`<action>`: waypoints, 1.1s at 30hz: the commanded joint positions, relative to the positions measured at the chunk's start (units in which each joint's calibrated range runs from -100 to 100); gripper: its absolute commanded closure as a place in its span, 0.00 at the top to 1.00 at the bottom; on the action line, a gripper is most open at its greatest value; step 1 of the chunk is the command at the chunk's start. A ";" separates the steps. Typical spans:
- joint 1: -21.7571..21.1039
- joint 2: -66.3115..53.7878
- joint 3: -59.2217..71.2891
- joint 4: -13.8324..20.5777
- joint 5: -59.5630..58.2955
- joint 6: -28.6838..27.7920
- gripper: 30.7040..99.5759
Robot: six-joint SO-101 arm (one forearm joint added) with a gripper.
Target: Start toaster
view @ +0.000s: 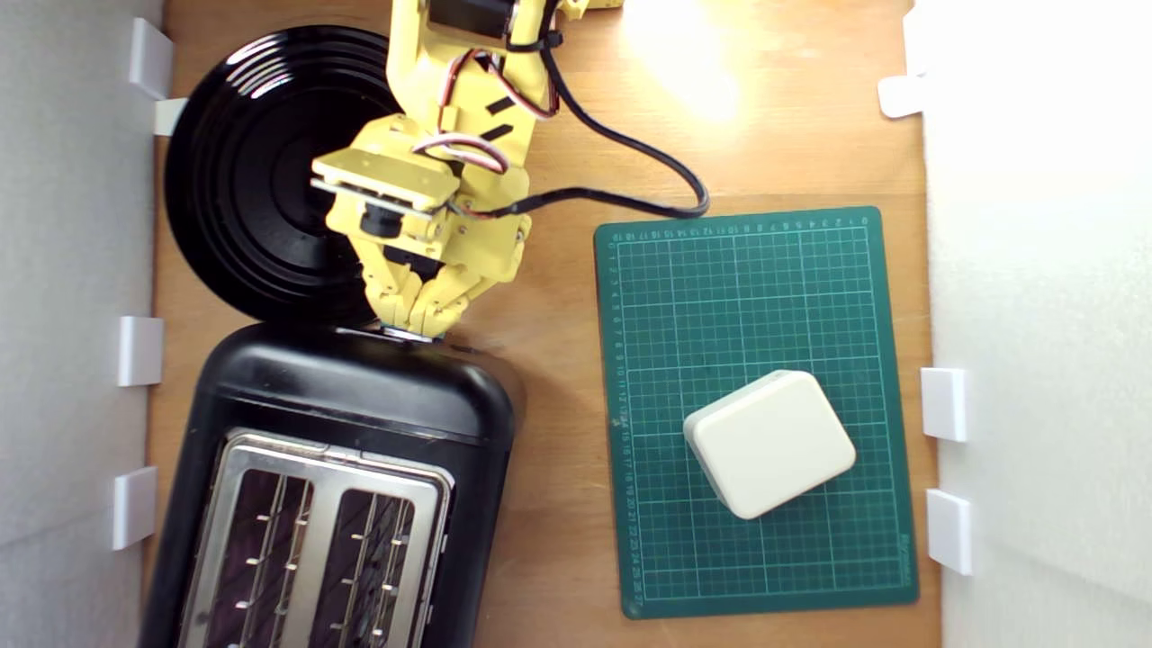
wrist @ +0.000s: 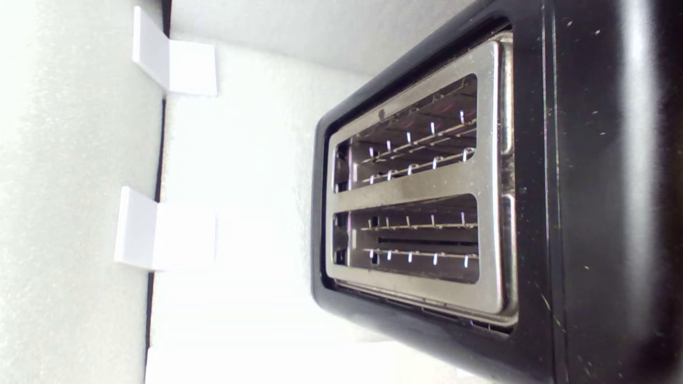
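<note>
we judge the toaster (view: 360, 396) heavy, rigid and slippery-glossy; we would press only its lever (view: 414, 335), where the claw (view: 416, 326) sits, fingers drawn together, grip unclear.

A glossy black toaster (view: 360, 396) with a silver metal top plate (wrist: 421, 184) is seen. A round black plate (view: 243, 180) is ringed with concentric ridges. A dark green cutting mat (view: 756, 297) is gridded in pale lines; a cream rounded box (view: 769, 443) is plain.
</note>
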 commanded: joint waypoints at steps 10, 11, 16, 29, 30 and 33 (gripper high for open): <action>-4.43 -27.66 22.37 -15.97 -0.91 -1.32 0.01; -4.82 -30.15 24.92 -16.54 -1.68 -2.05 0.01; -6.89 -44.31 40.91 -17.38 -7.42 -5.93 0.01; -7.76 -75.53 76.89 -19.63 -12.73 -14.06 0.01; -8.16 -76.12 77.53 -19.54 -12.56 -14.58 0.01; -9.43 -76.37 78.25 -18.60 -12.30 -16.57 0.01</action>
